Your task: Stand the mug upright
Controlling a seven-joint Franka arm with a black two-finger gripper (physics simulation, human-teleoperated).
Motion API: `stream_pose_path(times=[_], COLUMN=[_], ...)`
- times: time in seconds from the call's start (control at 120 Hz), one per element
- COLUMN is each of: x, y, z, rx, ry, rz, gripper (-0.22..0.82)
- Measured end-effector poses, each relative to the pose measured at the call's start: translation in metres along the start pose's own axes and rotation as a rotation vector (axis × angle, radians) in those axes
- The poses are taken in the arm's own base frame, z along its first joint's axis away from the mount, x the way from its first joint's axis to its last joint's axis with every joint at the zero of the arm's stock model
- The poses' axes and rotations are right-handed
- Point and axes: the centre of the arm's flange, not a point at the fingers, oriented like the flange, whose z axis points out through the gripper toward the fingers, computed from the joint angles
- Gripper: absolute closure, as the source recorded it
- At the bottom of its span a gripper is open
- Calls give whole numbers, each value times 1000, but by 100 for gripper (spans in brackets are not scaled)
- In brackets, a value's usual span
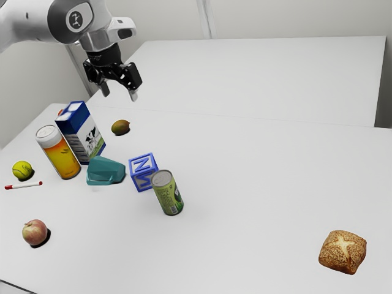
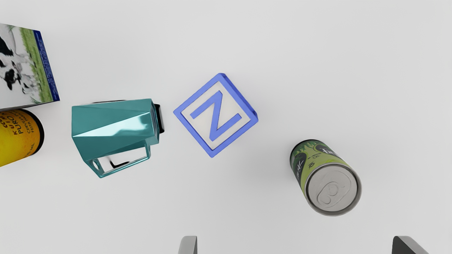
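the gripper (image 1: 119, 94) hung open and empty above the table (image 1: 245, 184). the mug (image 2: 114, 128) lay on its side below it, out past one finger (image 2: 189, 245), long axis roughly finger to finger; gripping across it probably called for a turn.

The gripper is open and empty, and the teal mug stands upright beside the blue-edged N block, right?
Not quite: the teal mug lies on its side, as the wrist view shows. The rest holds: it is beside the blue-edged N block, and the gripper is open and empty.
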Motion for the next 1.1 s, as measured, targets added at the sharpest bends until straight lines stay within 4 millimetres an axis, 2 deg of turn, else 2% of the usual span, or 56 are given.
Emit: stream_pose_path(times=[0.242, 0.433, 0.575, 0.775, 1.0, 1.1], x=[-1, -13, -26, -32, -38, -37], y=[-1, -2, -5, -44, -81, -103], z=[0, -3, 15, 39, 83, 99], rx=[-19, -55, -122, -196, -247, -269], ry=[-1, -26, -79, -125, -130, -95], rz=[-12, -21, -40, -130, -135, -125], gripper=[0, 0, 0, 0, 0, 0])
